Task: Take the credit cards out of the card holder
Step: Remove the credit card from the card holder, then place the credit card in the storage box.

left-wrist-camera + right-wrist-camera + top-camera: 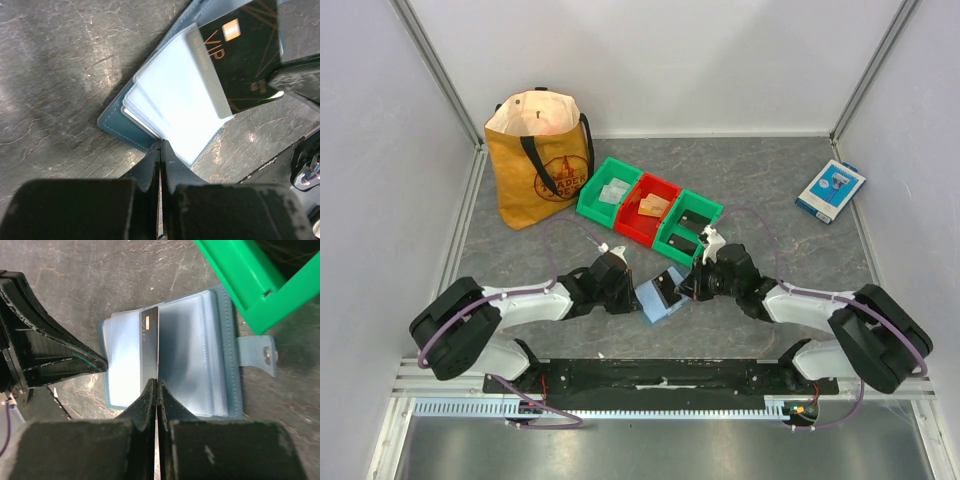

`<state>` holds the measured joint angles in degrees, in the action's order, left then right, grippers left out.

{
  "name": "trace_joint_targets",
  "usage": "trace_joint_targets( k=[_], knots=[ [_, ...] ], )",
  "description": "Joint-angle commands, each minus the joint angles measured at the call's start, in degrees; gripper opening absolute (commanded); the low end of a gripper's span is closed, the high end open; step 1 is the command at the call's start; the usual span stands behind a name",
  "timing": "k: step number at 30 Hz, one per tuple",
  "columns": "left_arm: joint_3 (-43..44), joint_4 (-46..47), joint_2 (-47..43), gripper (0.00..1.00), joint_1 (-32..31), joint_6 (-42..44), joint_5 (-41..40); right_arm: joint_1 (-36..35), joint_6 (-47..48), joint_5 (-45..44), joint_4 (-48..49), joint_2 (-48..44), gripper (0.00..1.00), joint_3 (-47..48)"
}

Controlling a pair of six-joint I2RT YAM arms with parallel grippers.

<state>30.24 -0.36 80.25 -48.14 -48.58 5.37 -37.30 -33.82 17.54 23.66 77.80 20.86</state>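
Observation:
The dusty-blue card holder (658, 304) lies open on the table between my two grippers. Its clear plastic sleeves (175, 100) fan out from the blue cover (119, 120). My left gripper (160, 146) is shut on the near edge of the sleeves; it also shows in the top view (632, 290). My right gripper (157, 382) is shut on the lower edge of a black credit card with gold VIP lettering (149, 342), which stands partly out of a sleeve. The same card shows in the left wrist view (242, 55). The snap tab (257, 356) points right.
Three bins stand behind the card holder: a green one (610, 188) with pale cards, a red one (650, 208) with orange-tan cards, a green one (688, 226) with dark cards. A yellow tote bag (540, 158) stands back left, a blue-and-white box (830, 190) back right.

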Motion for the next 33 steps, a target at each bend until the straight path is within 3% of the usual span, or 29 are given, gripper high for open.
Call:
trace_joint_targets(
  k=[1, 8, 14, 19, 23, 25, 30, 33],
  knots=[
    [-2.6, -8.2, -0.7, 0.02, -0.4, 0.7, -4.2, 0.6, 7.6, -6.3, -16.3, -4.5, 0.00, 5.1],
    [-2.7, -11.1, -4.0, 0.02, -0.3, 2.3, -7.5, 0.6, 16.1, -8.9, -32.3, -11.8, 0.00, 14.5],
    [-1.8, -16.8, -9.0, 0.07, 0.2, 4.3, -12.2, 2.0, 22.2, -11.8, -44.2, -9.1, 0.00, 28.2],
    [0.3, -21.7, -16.1, 0.29, 0.6, 5.3, -14.2, 8.5, 29.1, -9.8, -50.9, -1.3, 0.00, 40.7],
    [3.8, -26.7, -23.0, 0.66, 2.5, 8.2, -14.8, 13.3, 35.7, -3.7, -54.0, 5.4, 0.00, 48.3],
    [6.1, -29.8, -25.8, 0.76, 5.4, 11.0, -13.5, 15.2, 38.8, 0.5, -54.9, 9.3, 0.00, 50.8],
    [13.2, -35.0, -32.4, 0.84, 18.5, 21.0, -7.1, 17.8, 47.0, 6.9, -58.0, 17.2, 0.00, 56.3],
    [15.0, -33.9, -35.2, 0.84, 21.2, 27.6, -8.7, 18.9, 50.3, 8.4, -60.3, 21.5, 0.00, 59.6]
  ],
)
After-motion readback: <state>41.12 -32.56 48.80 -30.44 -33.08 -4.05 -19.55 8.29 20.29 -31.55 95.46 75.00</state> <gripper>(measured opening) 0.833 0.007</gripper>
